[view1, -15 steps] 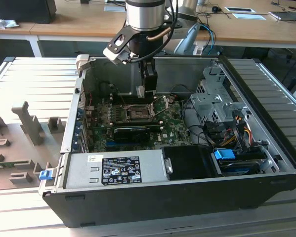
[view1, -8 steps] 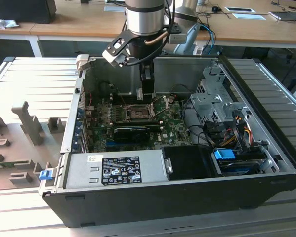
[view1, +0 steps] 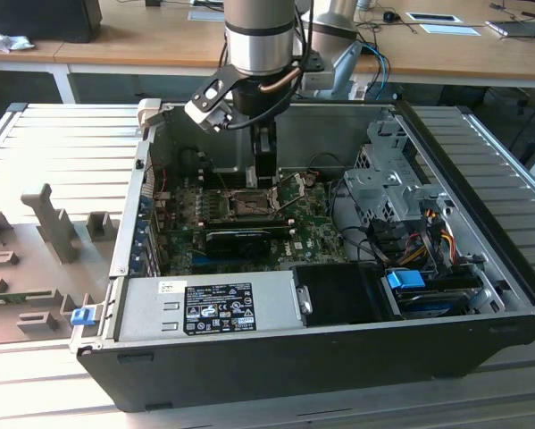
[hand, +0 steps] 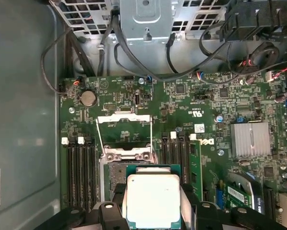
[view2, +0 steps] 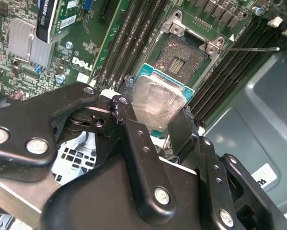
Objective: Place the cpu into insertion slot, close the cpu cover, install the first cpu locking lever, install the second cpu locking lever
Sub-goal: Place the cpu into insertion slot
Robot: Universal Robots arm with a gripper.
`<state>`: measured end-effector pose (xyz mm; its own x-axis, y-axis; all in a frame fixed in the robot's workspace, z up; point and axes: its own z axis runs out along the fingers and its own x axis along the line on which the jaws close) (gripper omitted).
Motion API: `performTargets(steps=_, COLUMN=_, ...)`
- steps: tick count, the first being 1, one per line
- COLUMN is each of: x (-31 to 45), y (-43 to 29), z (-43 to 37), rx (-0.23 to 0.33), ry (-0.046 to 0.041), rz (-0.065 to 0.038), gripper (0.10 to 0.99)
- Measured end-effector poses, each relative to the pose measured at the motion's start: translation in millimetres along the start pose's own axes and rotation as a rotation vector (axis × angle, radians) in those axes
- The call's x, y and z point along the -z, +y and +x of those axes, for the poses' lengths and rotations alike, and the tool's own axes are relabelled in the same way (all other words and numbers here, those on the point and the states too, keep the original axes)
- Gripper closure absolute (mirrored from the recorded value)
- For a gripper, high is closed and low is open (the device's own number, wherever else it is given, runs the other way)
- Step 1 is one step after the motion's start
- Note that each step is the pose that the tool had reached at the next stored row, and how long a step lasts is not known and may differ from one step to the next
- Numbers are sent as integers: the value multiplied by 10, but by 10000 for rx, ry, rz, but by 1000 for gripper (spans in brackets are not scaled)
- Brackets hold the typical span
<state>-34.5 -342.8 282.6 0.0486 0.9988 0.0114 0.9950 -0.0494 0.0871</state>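
cpu point(view2: 158, 98) between the gripper point(view2: 156, 111) fingers

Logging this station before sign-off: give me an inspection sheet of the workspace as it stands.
Surface: ribbed metal table, with an open PC case on it.
Job's things: cpu held over the motherboard, not seated; insertion slot empty; cpu cover raised.
Clutter: grey fixtures on the table at the exterior view's left.
Grippers: gripper shut on the cpu.
Cables: loose cable bundle beside the drive cage.
Surroundings: wooden desk behind.
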Motion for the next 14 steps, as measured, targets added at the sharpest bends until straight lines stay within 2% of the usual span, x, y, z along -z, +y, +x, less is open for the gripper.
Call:
performTargets(steps=2, x=-83, y=-11, z=3, rx=-18, ry=-1, rz=1, gripper=553)
performTargets(steps=3, x=-94, y=-12, z=4, rx=-17, ry=-1, rz=1, gripper=553)
performTargets(steps=8, x=-128, y=-15, z=11, rx=240, ry=21, rz=3, gripper=553)
performTargets(steps=14, x=-145, y=-17, z=11, rx=250, ry=23, rz=4, gripper=553)
